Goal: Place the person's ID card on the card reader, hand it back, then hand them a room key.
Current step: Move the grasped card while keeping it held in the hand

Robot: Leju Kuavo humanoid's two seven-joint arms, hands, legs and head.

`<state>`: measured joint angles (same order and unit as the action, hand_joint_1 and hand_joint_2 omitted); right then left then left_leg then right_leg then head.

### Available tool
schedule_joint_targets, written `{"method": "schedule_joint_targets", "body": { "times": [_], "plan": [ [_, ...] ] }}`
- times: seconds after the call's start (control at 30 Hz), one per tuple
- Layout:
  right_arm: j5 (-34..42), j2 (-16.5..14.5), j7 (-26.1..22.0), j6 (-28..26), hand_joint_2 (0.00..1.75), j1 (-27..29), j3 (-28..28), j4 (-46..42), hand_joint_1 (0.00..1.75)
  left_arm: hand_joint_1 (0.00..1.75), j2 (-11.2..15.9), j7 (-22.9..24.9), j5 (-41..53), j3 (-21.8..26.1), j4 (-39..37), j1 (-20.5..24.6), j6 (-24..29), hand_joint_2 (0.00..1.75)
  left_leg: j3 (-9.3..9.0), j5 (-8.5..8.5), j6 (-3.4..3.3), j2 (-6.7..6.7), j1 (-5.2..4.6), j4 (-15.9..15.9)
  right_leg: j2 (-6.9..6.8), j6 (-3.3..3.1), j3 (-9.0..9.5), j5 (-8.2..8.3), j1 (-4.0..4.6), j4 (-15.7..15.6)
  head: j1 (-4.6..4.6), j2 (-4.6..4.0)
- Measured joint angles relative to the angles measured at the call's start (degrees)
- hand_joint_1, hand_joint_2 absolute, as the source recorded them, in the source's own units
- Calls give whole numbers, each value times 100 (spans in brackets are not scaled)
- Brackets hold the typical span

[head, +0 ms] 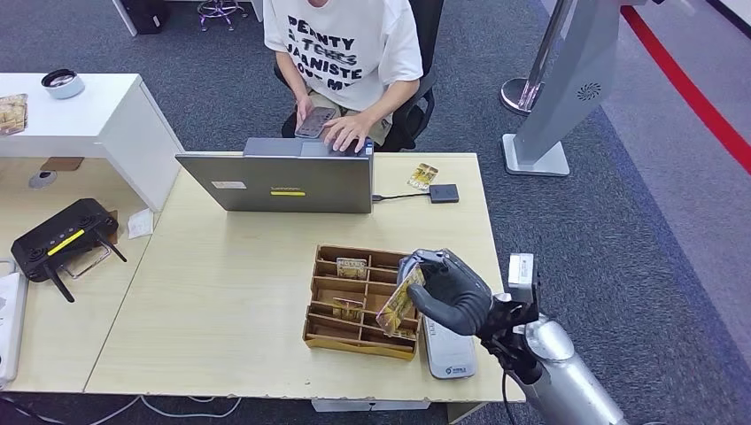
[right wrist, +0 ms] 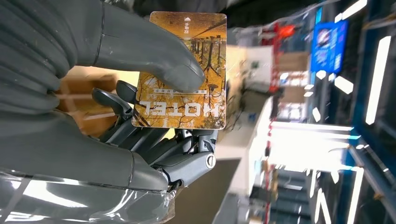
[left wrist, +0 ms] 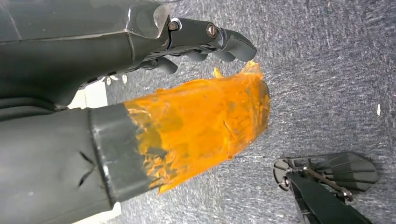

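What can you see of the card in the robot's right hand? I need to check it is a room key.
The card is a thin rectangle with rounded corners, printed with an autumn-gold scene and the word HOTEL. The right hand pinches it between thumb and fingers, lifted over the wooden tray on the table, tilted on edge.

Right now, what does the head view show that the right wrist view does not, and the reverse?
Only the head view shows more cards in the compartments of the wooden tray, the grey card reader beside it, the laptop and the seated person. Only the right wrist view shows the card's printed face, with the word HOTEL upside down under the thumb. Both show the right hand holding the hotel key card.
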<state>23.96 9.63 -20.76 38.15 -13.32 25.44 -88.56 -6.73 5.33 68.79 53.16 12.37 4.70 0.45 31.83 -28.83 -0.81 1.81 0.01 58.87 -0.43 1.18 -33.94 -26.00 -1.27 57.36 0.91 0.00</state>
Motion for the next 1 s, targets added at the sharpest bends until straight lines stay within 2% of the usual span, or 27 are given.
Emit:
{"method": "schedule_joint_targets", "body": {
  "times": [0.1, 0.27, 0.6, 0.8, 0.9, 1.0],
  "plan": [
    [-376, 125, -181, -171, 175, 266, -342, -8, 175, 0, 0, -4, -81, 75, 1, -26, 18, 0, 2, -3, -4, -3, 0, 0, -3, 2, 0, -1, -1, -1, 0, 0],
    [-574, 243, -279, -249, 175, 688, -860, -86, 175, 0, 0, -13, -139, 173, 0, -57, 24, 0, 3, -10, -10, -1, -3, 0, -1, 5, 0, -3, -2, -2, 1, 0],
    [-996, 367, -441, -486, 175, 1352, -1596, -328, 175, 0, 0, -13, -242, 341, 0, -68, 32, 0, 3, -10, -10, -1, -4, 0, -2, 4, 0, -4, -1, -2, 0, 0],
    [-1187, 407, -457, -526, 175, 1528, -1855, -395, 175, 0, 0, -13, -247, 406, 2, -68, 32, 0, 2, -11, -10, -1, -4, 0, -1, 4, 0, -4, -2, -2, 1, 0],
    [-1598, 450, -418, -662, 175, 1558, -1918, -393, 175, 0, 0, -13, -244, 414, 1, -68, 34, 0, 2, -10, -10, -1, -4, 0, -1, 5, 1, -4, -2, -2, 0, 0],
    [-2318, 509, -295, -1044, 175, 1536, -1894, -349, 175, 0, 0, -13, -236, 424, 0, -67, 43, 0, 3, -10, -10, 0, -4, 0, 0, 5, 2, -4, -2, -2, 1, 0]
  ]
}}
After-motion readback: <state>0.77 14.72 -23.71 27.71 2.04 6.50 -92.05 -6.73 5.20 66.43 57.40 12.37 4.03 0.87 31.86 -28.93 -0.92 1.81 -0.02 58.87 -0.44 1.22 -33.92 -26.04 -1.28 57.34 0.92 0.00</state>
